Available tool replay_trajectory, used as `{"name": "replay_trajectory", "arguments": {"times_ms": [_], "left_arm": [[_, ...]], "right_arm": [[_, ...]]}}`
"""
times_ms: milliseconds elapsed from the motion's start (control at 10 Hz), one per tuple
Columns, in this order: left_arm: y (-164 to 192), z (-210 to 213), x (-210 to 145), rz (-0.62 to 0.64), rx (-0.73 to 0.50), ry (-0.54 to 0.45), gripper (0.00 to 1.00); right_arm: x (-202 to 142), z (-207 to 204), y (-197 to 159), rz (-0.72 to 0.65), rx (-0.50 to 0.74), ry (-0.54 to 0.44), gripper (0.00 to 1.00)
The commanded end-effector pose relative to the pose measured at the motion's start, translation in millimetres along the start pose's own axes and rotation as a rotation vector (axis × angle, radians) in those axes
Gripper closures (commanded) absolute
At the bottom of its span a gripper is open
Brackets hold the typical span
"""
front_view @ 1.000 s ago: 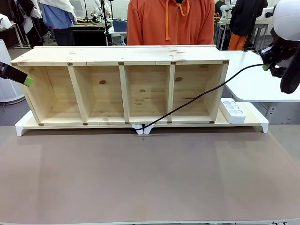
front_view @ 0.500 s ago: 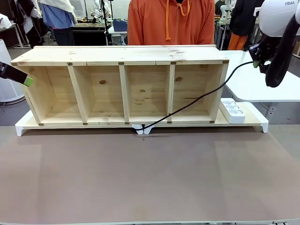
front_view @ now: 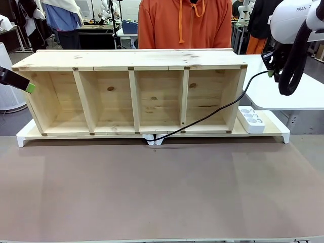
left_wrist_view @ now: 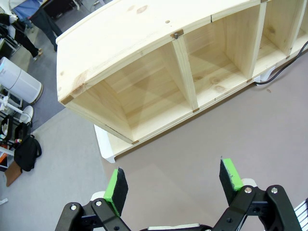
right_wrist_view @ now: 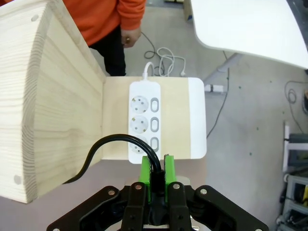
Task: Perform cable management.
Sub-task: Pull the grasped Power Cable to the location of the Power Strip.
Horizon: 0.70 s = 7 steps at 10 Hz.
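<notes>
One thin black power cable (right_wrist_view: 120, 136), limp, light, likely slippery: right jaws pinch it above white plastic power strip (right_wrist_view: 143, 120); best held near its end. Left jaws wide, empty.

The right claw (right_wrist_view: 156, 164) is black with green pads (right_wrist_view: 144, 168) and shiny screws (right_wrist_view: 201, 191). The arm (front_view: 288, 17) above it is white, with a black hose (front_view: 298, 50).

The cable (right_wrist_view: 122, 137) ends hidden inside the right gripper (right_wrist_view: 157, 161)
</notes>
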<state>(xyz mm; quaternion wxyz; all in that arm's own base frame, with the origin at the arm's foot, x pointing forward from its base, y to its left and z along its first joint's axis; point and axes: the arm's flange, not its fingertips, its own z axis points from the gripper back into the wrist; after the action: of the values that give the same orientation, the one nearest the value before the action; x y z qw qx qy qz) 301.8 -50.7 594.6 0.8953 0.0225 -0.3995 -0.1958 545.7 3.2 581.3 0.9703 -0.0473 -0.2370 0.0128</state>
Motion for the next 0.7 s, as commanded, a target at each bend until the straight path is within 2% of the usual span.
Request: {"name": "replay_trajectory", "arguments": {"times_ms": [0,600], "left_arm": [[0.3,-1.0,0.9,0.001,0.001,-0.006,0.00],[0.3,-1.0,0.9,0.001,0.001,-0.006,0.00]], "right_arm": [[15.7,-1.4,10.5,-0.006,-0.008,0.023,0.86],[28.0,-13.9,24.6,0.022,-0.026,0.066,0.86]]}}
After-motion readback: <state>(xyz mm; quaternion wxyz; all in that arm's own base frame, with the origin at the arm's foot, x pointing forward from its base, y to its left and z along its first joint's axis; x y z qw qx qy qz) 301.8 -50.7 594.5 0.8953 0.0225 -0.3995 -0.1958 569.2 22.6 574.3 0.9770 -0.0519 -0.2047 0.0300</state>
